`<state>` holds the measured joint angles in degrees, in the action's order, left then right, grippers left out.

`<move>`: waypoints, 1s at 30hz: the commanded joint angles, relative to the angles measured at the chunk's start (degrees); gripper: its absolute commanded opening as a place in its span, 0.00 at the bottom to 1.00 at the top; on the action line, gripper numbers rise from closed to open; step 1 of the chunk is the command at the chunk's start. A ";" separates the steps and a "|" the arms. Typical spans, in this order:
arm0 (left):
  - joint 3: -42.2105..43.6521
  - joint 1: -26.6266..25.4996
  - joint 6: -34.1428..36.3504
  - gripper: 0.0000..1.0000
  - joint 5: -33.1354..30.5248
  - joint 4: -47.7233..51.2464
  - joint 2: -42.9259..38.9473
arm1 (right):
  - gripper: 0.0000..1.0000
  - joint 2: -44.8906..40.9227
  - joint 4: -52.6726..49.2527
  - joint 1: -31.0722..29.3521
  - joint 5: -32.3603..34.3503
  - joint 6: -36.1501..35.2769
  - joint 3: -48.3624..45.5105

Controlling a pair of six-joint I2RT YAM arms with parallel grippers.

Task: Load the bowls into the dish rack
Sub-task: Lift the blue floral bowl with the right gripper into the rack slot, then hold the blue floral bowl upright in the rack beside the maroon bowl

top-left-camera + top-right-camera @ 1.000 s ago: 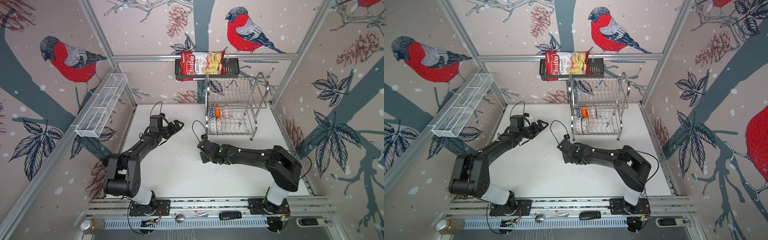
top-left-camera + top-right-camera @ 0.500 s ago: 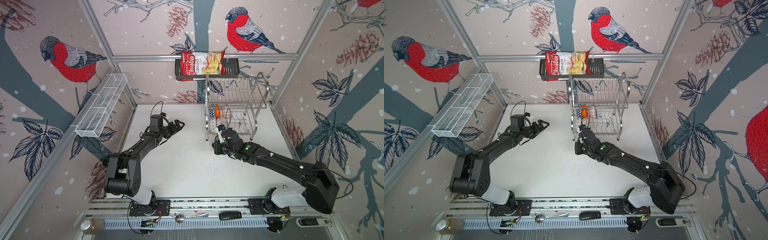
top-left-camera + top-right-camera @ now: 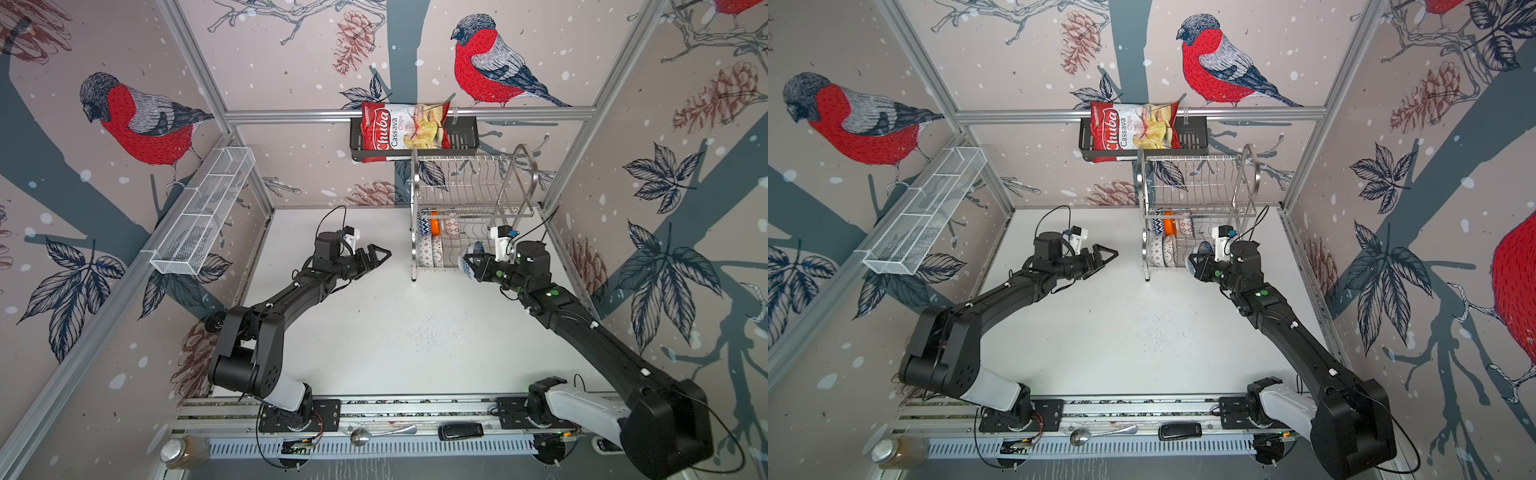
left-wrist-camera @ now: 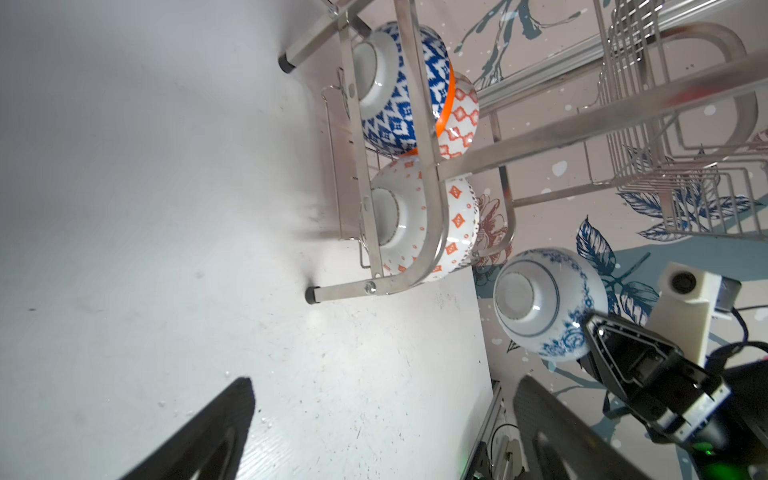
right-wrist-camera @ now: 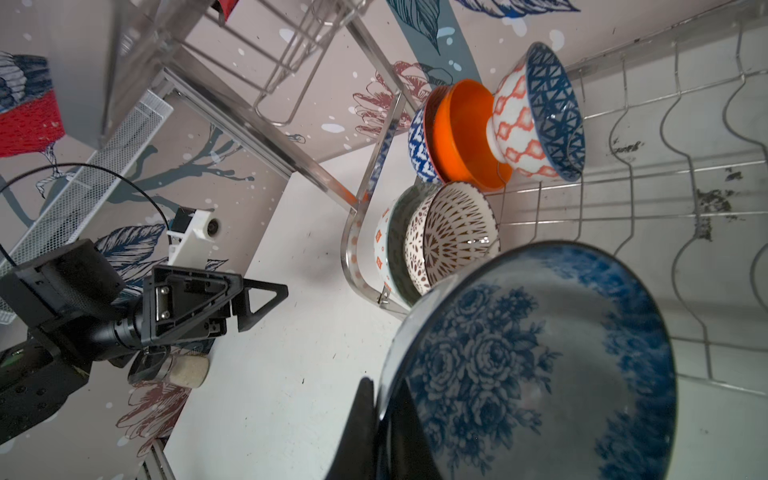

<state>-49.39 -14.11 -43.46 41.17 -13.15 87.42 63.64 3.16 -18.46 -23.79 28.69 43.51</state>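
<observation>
Across both top views, rack wires partly screen the stowed bowls. Your right gripper pinches the blue-floral bowl by its rim, just beside the dish rack. Your left gripper stands wide, empty, well apart. Left wrist view: bowl apart from the rack frame. Right wrist view: bowl's rim between both fingers.

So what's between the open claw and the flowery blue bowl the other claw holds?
In a top view, the dish rack's corner post, with two loaded bowls just past it, stands between them; the rest is bare white table.
</observation>
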 commanded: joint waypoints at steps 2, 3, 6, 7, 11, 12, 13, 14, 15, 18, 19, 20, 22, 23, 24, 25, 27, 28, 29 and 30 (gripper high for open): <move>0.72 -0.05 -2.34 0.98 2.57 -6.28 0.12 | 0.00 1.26 10.03 1.96 -7.40 0.29 0.17; 1.26 -0.10 -3.33 0.97 3.05 -7.69 0.04 | 0.00 1.84 11.20 2.39 -8.11 0.39 0.01; 1.79 -0.11 -4.22 0.97 2.91 -8.59 -0.14 | 0.00 3.61 14.07 3.14 -9.32 0.89 -0.11; 1.84 -0.06 -4.26 0.98 2.66 -8.26 -0.27 | 0.00 4.21 14.98 3.24 -9.57 1.01 -0.10; 2.13 -0.04 -4.61 0.97 2.51 -8.65 -0.16 | 0.00 6.76 19.20 4.23 -10.67 2.17 -0.66; 2.19 -0.10 -4.86 0.98 2.69 -8.93 -0.06 | 0.00 7.42 20.66 4.38 -11.29 2.67 -0.91; 2.26 -0.04 -5.04 0.98 2.80 -9.12 0.03 | 0.00 7.87 21.63 4.48 -11.49 2.91 -0.94; 2.24 -0.05 -5.20 0.97 2.78 -9.26 0.16 | 0.00 7.91 22.45 4.55 -11.78 3.11 -0.97; 2.25 -0.05 -5.23 0.98 2.86 -9.35 0.21 | 0.00 9.91 23.44 4.57 -12.37 3.21 -1.05; 1.78 -0.04 -4.90 0.97 2.79 -8.65 0.30 | 0.00 11.99 25.66 4.70 -13.33 3.48 -0.97; 1.72 -0.09 -4.68 0.98 2.83 -8.40 0.21 | 0.00 12.62 26.54 4.81 -13.72 3.61 -1.03; 1.68 -0.05 -4.62 0.97 2.64 -8.25 0.00 | 0.00 13.28 27.25 4.99 -14.14 3.75 -0.96; 1.53 -0.10 -4.27 0.98 2.36 -7.66 -0.09 | 0.00 14.76 27.27 5.01 -14.61 3.36 -0.21; 1.41 -0.07 -4.10 0.98 2.27 -7.45 -0.24 | 0.00 15.62 27.40 5.05 -14.94 3.01 0.13; 1.34 -0.06 -4.07 0.98 2.26 -7.35 -0.23 | 0.00 16.36 27.94 5.18 -15.34 3.05 0.26; 1.39 -0.11 -4.07 0.97 2.25 -7.33 -0.23 | 0.00 17.19 28.60 5.27 -15.88 3.15 0.39; 1.36 -0.07 -4.00 0.98 2.23 -7.16 -0.14 | 0.00 19.08 29.28 5.45 -16.93 3.09 0.87; 1.35 -0.09 -4.00 0.98 2.19 -7.07 -0.14 | 0.00 20.01 29.60 5.49 -17.31 2.96 1.12; 1.35 -0.06 -4.00 0.97 2.17 -7.03 -0.06 | 0.00 20.91 30.37 5.72 -17.95 3.11 1.32; 1.35 -0.05 -4.09 0.98 2.25 -6.99 0.08 | 0.00 21.57 31.04 5.80 -18.57 3.33 1.47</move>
<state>-47.62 -14.17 -48.01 43.29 -18.87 87.53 84.14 28.03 -12.91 -39.29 31.68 44.21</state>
